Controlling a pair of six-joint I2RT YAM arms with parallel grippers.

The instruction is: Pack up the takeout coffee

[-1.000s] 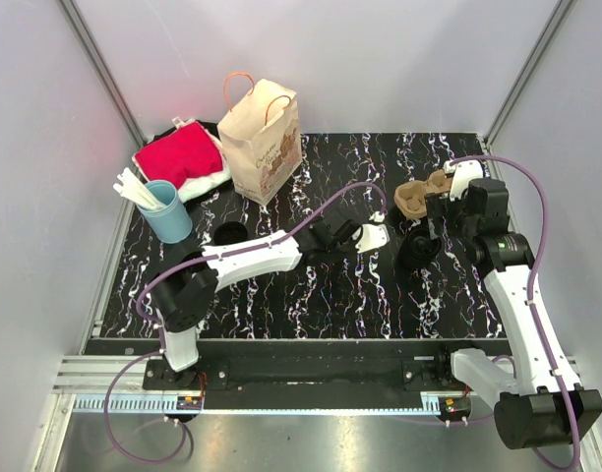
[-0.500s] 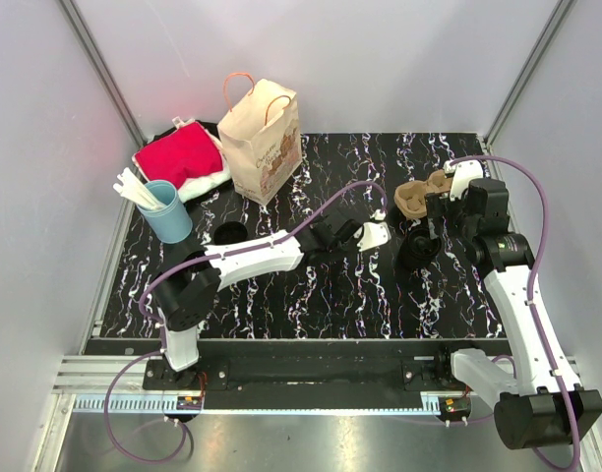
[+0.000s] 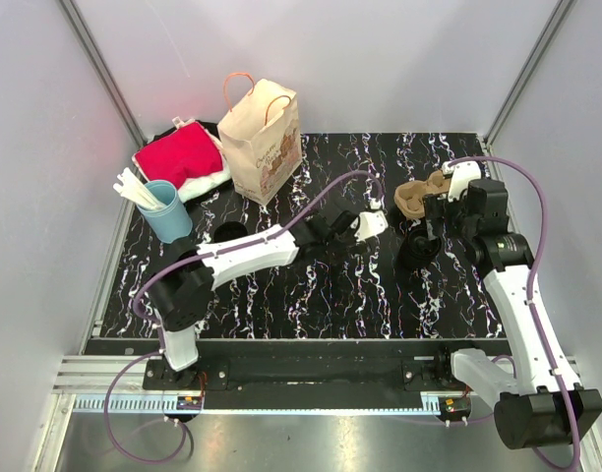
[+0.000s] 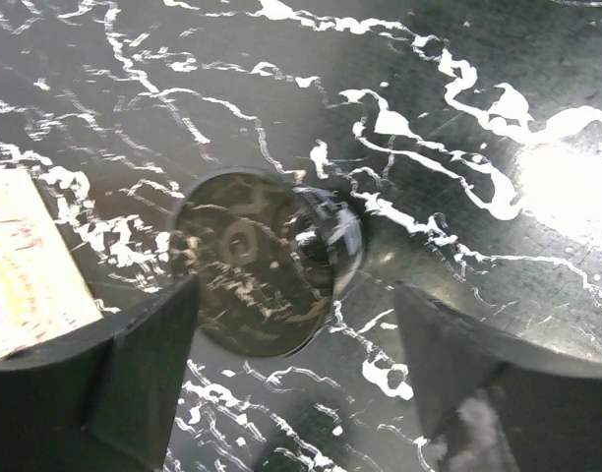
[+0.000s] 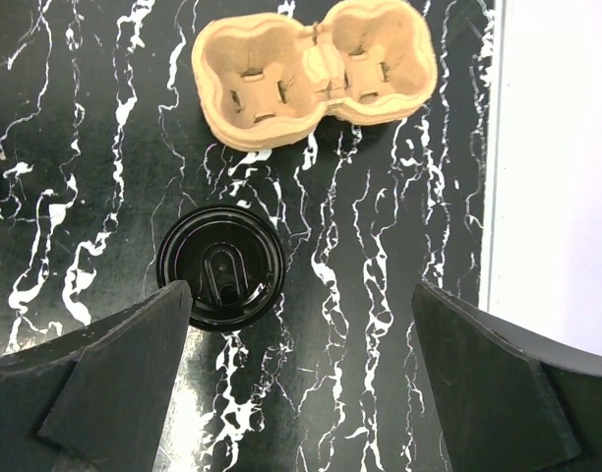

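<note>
left gripper (image 4: 296, 290) sits slightly farther up the table than a second ago, jaws now spread, released, nothing held. we see the black-lidded coffee cup (image 5: 219, 267) standing on the marble table (image 3: 311, 295) just beside the cardboard cup carrier (image 5: 316, 69), not touching it. right gripper (image 5: 301, 295) hangs over the cup, jaws wide apart, holding nothing

Bare gap between lidded cup (image 5: 219, 267), carrier (image 5: 316, 71).

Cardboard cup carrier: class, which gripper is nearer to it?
Right. The right gripper hangs close beside the cardboard cup carrier; the left gripper is farther off, to the carrier's left, toward the table's middle.
</note>
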